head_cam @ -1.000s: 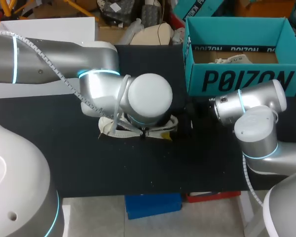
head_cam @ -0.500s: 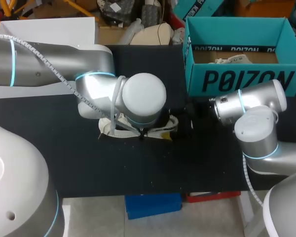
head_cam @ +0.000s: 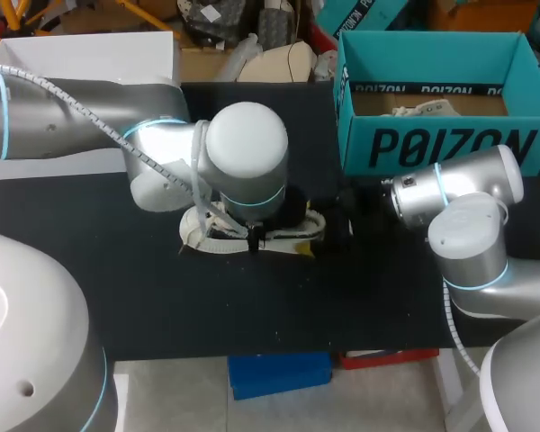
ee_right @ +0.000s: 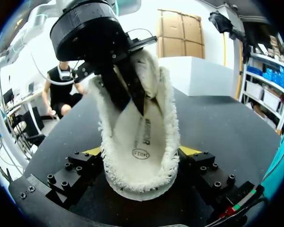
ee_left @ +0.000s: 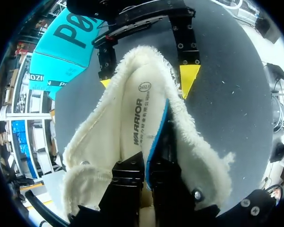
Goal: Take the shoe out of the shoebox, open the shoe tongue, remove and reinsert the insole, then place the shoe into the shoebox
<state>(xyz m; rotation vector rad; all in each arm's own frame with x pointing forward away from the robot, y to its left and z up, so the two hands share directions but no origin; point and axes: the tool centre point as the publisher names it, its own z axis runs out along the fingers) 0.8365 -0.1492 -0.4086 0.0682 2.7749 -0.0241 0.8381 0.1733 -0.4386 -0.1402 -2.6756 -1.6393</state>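
Left gripper [ee_left: 146, 182] is pushed down into the shoe opening, fingers nearly together. They pinch the white foam insole with the blue edge [ee_left: 137, 118]: one black finger sits on its printed top face, the other against the blue rim. That side of the insole is lifted and tilted on edge inside the shoe. The yellow tips are buried in the lining and do not show. Right gripper [ee_right: 141, 153] is spread about as wide as the shoe, with one yellow tip pressed into the fleece on each side, so it is clamped on the shoe's 3 o'clock end. The cream low shoe with a fluffy fleece lining [head_cam: 288, 236] has shaggy pile spilling over the rim all round and a wide open mouth. A round stamp and a line of print run along the insole. The shoe lies on the black table [head_cam: 162, 297] near its middle, outside the box and mostly under the left wrist. In the head view its long axis runs 9 to 3 o'clock. The end with the round stamp points at 3 o'clock into the right gripper, and a fleecy flap folds out at the 9 o'clock end. Can't tell heel from toe. In the right wrist view the end under the left gripper sits higher than the clamped end. The open teal cardboard shoebox [head_cam: 360, 135] sits well apart, at about 1 to 2 o'clock from the shoe at the table's far right corner, with crumpled paper inside.
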